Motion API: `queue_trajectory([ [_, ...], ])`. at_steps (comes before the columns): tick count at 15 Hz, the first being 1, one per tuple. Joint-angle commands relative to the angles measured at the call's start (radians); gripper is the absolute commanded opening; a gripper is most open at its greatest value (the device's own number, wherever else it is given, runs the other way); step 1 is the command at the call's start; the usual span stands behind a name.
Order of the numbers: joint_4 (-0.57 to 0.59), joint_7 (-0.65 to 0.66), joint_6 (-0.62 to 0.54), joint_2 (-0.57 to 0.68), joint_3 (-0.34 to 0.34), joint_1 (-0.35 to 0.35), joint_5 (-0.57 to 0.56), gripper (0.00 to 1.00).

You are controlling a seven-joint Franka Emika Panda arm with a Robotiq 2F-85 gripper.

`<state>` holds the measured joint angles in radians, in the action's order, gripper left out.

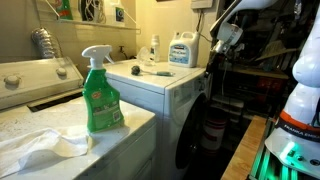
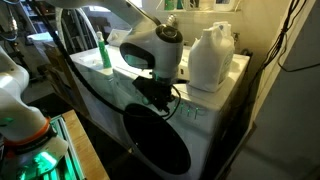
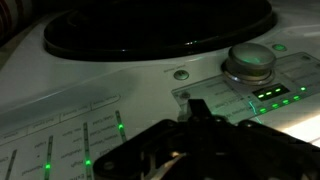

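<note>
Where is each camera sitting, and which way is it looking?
An exterior view: sits beside a green spray bottle, looks past it to the washer; the gripper shows by its front.
An exterior view: stands before the washer, faces its round door; arm and gripper fill the middle.
Wrist view: looks closely at the washer's knob; the gripper shows at the bottom.
Shared: both exterior views show the white detergent jug on the washer.

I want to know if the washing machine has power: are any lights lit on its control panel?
Yes, in the wrist view several green lights glow on the control panel, some beside the round knob.
</note>
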<state>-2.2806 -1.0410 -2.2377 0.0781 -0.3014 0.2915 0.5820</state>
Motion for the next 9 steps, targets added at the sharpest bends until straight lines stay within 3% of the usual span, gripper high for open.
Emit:
queue_trajectory([
  [1, 0.010, -0.028, 0.009, 0.016, 0.025, 0.011, 0.071, 0.00],
  [9, -0.001, -0.050, 0.002, 0.006, 0.029, 0.012, 0.125, 0.00],
])
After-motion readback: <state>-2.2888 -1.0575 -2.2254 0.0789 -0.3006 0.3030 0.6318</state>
